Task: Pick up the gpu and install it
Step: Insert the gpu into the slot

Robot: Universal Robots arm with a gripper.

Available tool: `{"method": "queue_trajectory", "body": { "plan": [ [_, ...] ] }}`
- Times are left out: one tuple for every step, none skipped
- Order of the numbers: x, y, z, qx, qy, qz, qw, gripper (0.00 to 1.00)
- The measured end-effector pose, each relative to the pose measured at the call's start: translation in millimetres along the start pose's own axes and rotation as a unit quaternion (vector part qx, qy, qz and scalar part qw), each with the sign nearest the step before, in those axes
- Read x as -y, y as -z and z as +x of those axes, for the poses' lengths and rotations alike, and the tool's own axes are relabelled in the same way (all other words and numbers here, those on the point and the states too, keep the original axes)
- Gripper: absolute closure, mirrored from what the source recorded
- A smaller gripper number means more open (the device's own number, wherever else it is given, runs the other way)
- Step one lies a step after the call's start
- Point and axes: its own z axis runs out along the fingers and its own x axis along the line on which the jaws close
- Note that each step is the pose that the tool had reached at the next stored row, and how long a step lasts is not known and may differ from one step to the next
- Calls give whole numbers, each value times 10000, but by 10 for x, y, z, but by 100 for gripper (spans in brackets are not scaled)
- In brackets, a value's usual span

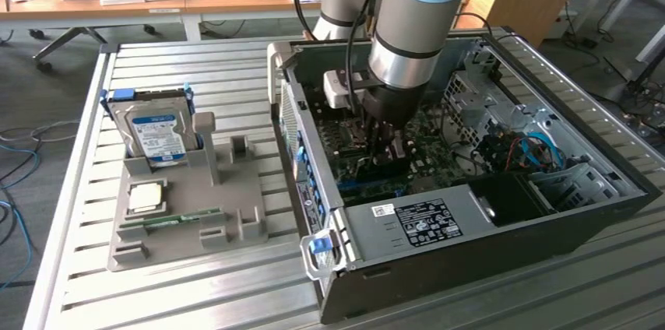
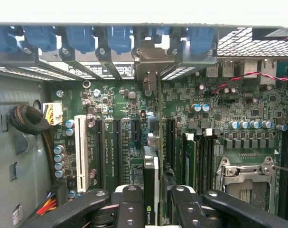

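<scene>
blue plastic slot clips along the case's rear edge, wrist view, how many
6 blue plastic slot clips in a row on the case's rear edge. One sits partly hidden behind the silver metal bracket, just before the last.

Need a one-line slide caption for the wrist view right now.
Gripper releases the gpu on edge in its motherboard slot, its bracket up at the rear slot openings.

Slatted metal table [image 1: 208, 299] bearing an open computer case [image 1: 582, 221] toward the exterior view's right and, beside it, a grey parts holder [image 1: 187, 225].
</scene>
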Motion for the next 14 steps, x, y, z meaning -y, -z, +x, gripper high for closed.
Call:
{"method": "queue_trajectory", "body": {
  "plan": [
    [-2, -2, 1, 0, 0, 23, 10000, 73],
    [-4, -6, 1, 0, 1, 49, 10000, 73],
    [-5, -12, 1, 3, 3, 76, 10000, 73],
    [-7, -16, 1, 3, 4, 95, 10000, 73],
    [-10, -17, 1, 3, 5, 105, 9999, 73],
    [-12, -17, 1, 4, 5, 109, 9999, 73],
    [-17, -18, 2, 4, 6, 112, 9999, 73],
    [-23, -18, 2, 5, 6, 115, 9999, 73],
    [-33, -19, 2, 6, 6, 118, 9999, 73],
    [-43, -19, 2, 7, 5, 122, 9999, 73],
    [-50, -19, 2, 6, 7, 125, 9999, 73],
    [-56, -18, 3, 6, 7, 127, 9999, 73],
    [-63, -17, 3, 5, 7, 129, 9999, 73],
    [-69, -16, 3, 5, 6, 132, 9999, 73]
  ]
}}
